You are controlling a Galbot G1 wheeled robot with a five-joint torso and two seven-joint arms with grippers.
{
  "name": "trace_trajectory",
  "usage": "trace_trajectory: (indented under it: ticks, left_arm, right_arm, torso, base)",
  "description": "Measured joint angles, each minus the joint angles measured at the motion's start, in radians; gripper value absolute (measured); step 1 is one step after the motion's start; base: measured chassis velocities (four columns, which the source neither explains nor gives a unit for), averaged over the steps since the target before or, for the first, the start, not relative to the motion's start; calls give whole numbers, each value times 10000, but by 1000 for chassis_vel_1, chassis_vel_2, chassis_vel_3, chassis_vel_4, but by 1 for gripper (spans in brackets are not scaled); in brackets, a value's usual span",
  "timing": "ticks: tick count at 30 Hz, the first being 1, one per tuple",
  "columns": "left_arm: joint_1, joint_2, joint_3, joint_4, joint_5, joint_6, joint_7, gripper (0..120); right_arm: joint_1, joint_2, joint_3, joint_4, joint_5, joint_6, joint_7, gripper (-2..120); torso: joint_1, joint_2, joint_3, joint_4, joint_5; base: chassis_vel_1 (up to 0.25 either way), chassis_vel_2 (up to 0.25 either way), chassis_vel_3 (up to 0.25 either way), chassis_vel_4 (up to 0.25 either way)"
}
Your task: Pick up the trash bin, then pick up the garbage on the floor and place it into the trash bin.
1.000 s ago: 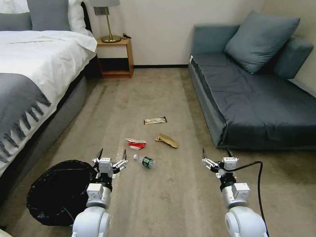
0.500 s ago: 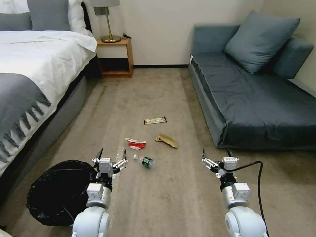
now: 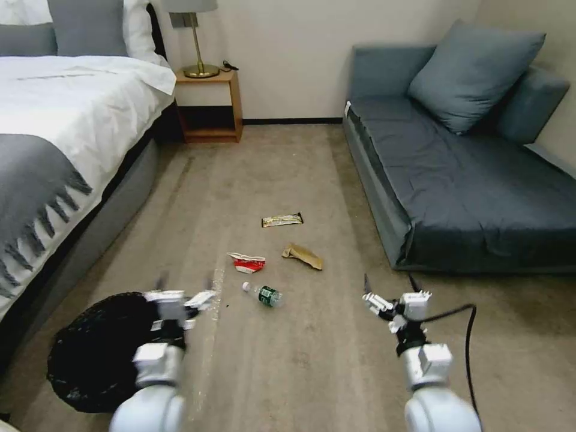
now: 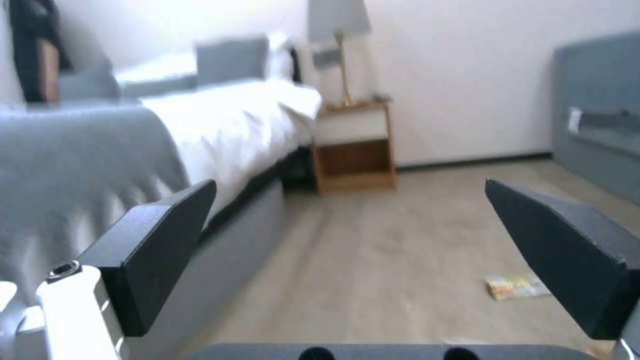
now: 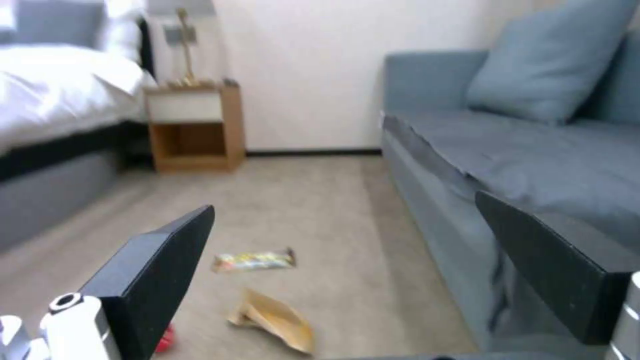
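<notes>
Left gripper (image 3: pixel 183 287) jaws wide, beside trash bin (image 3: pixel 90 354).

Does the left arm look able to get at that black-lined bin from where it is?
Probably yes: the left gripper, open, hangs by the trash bin's right rim, with nothing between them.

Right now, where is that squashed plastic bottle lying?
In the head view the crushed bottle lies on the carpet between the two arms, just in front of the red-white carton and to the right of the trash bin.
</notes>
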Motion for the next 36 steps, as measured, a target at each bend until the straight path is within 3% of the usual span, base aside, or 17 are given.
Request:
trace_trajectory:
  ticks: [2, 4, 7, 17, 21, 22, 23, 25, 26, 29, 30, 31, 33, 34, 36]
  left_arm:
    - [261, 283, 62, -45, -223, 39, 309, 100]
    - [327, 407, 156, -48, -309, 107, 451, 100]
    - [394, 456, 250, -48, -359, 169, 551, 100]
    - [748, 786, 360, -258, -725, 554, 754, 100]
    - [808, 1059, -26, -486, -1265, 744, 731, 100]
    - [840, 1198, -229, -585, -1615, 807, 640, 100]
    - [957, 1630, -493, -833, -3004, 1044, 413, 100]
    - [1112, 1953, -671, -868, -3800, 1306, 379, 100]
    - [1112, 1953, -671, -868, -3800, 1306, 379, 100]
    - [1217, 2450, -1400, -582, -4661, 1854, 423, 100]
    - [1216, 2713, -1832, -320, -5065, 2152, 484, 100]
    - [1216, 2713, -1832, -320, -5065, 2152, 484, 100]
    - [1176, 3069, -2421, 131, -5406, 2572, 602, 100]
    - [1176, 3069, -2421, 131, -5406, 2572, 602, 100]
    - [1127, 3623, -3345, 691, -5512, 3245, 808, 100]
  right_arm:
    - [-649, 199, -343, 283, -214, 580, 96, 100]
    - [-1038, 337, -589, 403, -336, 1005, 185, 100]
    - [-1372, 485, -829, 538, -401, 1413, 271, 100]
    - [-1247, 386, -751, 551, 42, 1124, 325, 100]
    - [-1177, 313, -692, 516, 162, 1035, 353, 100]
    - [-1144, 283, -677, 480, 197, 1015, 371, 100]
    - [-995, 223, -671, 317, 307, 1005, 420, 100]
    - [-890, 181, -666, 211, 403, 981, 450, 100]
    - [-890, 181, -666, 211, 403, 981, 450, 100]
    - [-714, 124, -625, 86, 562, 871, 494, 100]
    - [-595, 99, -593, 38, 656, 807, 505, 100]
    - [-595, 99, -593, 38, 656, 807, 505, 100]
    - [-460, 73, -560, -13, 745, 740, 511, 100]
    - [-460, 73, -560, -13, 745, 740, 511, 100]
    - [-302, 12, -539, -43, 841, 670, 514, 100]
  torso:
    - [0, 0, 0, -9, -23]
    - [1, 0, 0, -10, -1]
    - [0, 0, 1, -11, -15]
    - [1, 0, 0, -10, -10]
    - [1, 0, 0, -10, -10]
    - [0, 0, 0, -10, -9]
    - [1, 0, 0, -10, -9]
    - [1, 0, 0, -10, -11]
    - [1, 0, 0, -10, -11]
    - [0, 0, 1, -9, -13]
    - [0, 0, 1, -9, -12]
    - [0, 0, 1, -9, -12]
    - [1, 0, 1, -10, -12]
    - [1, 0, 1, -10, -12]
    - [0, 0, 2, -9, -11]
  base:
    - [0, 0, 0, 0]
    - [0, 0, 0, 0]
    - [0, 0, 0, 0]
    - [0, 0, 0, 0]
    - [0, 0, 0, 0]
    - [0, 0, 0, 0]
    - [0, 0, 0, 0]
    - [0, 0, 0, 0]
    - [0, 0, 0, 0]
    - [0, 0, 0, 0]
    - [0, 0, 0, 0]
    - [0, 0, 0, 0]
    - [0, 0, 0, 0]
    - [0, 0, 0, 0]
    - [0, 0, 0, 0]
